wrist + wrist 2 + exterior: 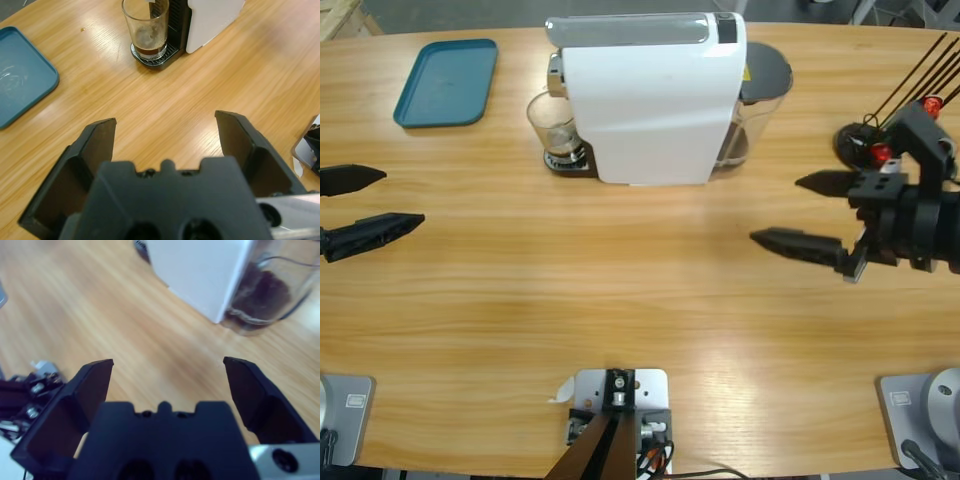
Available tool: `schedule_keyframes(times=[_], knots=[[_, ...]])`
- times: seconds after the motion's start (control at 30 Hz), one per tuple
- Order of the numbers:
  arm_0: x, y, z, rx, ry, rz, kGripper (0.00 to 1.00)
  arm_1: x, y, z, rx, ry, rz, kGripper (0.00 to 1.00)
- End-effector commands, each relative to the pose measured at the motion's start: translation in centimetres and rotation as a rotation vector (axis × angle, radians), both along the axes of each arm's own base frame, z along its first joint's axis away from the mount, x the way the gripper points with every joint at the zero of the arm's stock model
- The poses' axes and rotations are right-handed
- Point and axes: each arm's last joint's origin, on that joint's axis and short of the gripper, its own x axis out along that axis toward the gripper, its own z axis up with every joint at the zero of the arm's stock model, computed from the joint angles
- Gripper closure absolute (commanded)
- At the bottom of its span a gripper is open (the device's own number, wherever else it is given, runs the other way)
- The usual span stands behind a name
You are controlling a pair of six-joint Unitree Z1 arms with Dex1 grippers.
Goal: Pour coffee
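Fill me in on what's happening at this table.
Nothing is being held. A glass with a shallow layer of coffee stands on the drip tray of the white coffee machine. The left gripper and the right gripper hang open over bare table on either side. A teal tray lies beyond the glass.

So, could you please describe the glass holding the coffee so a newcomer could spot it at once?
Find the white coffee machine at the table's far edge. On its black drip tray, on the side facing the blue tray, stands a clear glass, the only drinking glass, with shallow dark coffee inside.
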Motion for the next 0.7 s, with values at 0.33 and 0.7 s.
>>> schedule_keyframes(times=[0.33, 0.7], knots=[[5.5, -4.1, 0.0, 0.037, -0.118, -0.141, 0.147, -1.3, -1.6, 1.3, 0.033, -0.057, -0.093, 0.063], [8.5, -6.8, -5.6, 0.125, 0.004, -0.296, 0.147, -0.6, -1.0, 0.6, -0.004, -0.043, -0.094, 0.059]])
